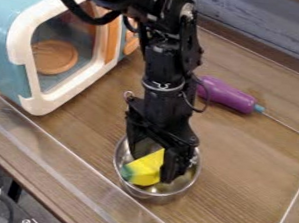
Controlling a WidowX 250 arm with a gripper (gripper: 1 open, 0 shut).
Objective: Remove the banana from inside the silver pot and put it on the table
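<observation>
Gripper (158,163) pointing straight down into silver pot (123,167), jaws spread wide on either side of banana (147,168); contact unclear, not visibly lifted. Banana lying inside pot, yellow, partly hidden by black fingers. Pot on table (254,165) near front rim. Purple eggplant toy (230,96) behind arm; teal toy microwave (39,47) at left.

Teal toy microwave (39,47): left rear, cream front frame, door shut; a round tan item, possibly a plate, sits inside the cavity. Purple eggplant toy (228,95): lying on its side at right rear, well apart from the microwave, tip pointing right.
</observation>
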